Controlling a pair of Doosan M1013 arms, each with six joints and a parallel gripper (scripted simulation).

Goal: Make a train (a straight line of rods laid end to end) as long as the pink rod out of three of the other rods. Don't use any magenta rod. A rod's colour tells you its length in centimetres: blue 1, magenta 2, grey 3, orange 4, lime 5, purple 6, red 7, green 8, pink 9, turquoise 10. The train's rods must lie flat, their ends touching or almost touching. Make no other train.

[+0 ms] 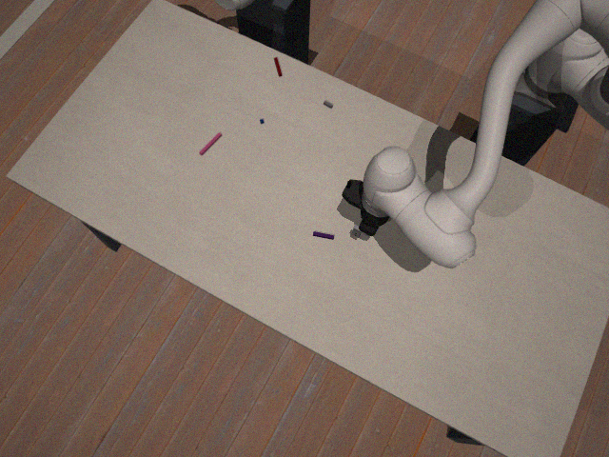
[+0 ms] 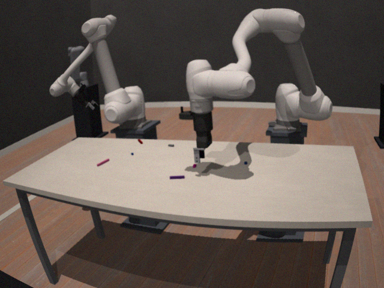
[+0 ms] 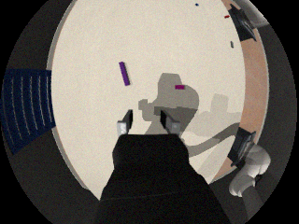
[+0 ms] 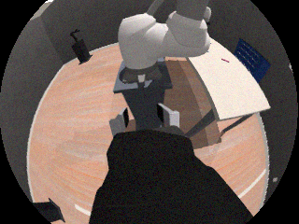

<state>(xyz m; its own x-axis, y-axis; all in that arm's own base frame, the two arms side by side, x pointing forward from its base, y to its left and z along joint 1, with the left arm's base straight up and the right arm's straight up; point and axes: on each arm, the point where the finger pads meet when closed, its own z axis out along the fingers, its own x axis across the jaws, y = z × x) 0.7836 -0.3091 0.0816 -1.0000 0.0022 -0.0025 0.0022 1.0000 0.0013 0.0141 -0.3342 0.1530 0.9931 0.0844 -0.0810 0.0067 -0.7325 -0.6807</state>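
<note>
Lying flat, pink rod [image 1: 210, 144] [image 2: 103, 162] — slim, straight, longer than purple rod [image 1: 324, 235] [image 2: 177, 177] [image 3: 124, 74]; left hand [image 2: 198, 162] [image 3: 147, 119], right hand [image 4: 144, 116] — both open.

Dark grey walls [image 2: 198, 37] with pale skirting [image 2: 350, 110] surround a brown plank floor [image 1: 162, 344] [image 2: 167, 119] under dim light.
</note>
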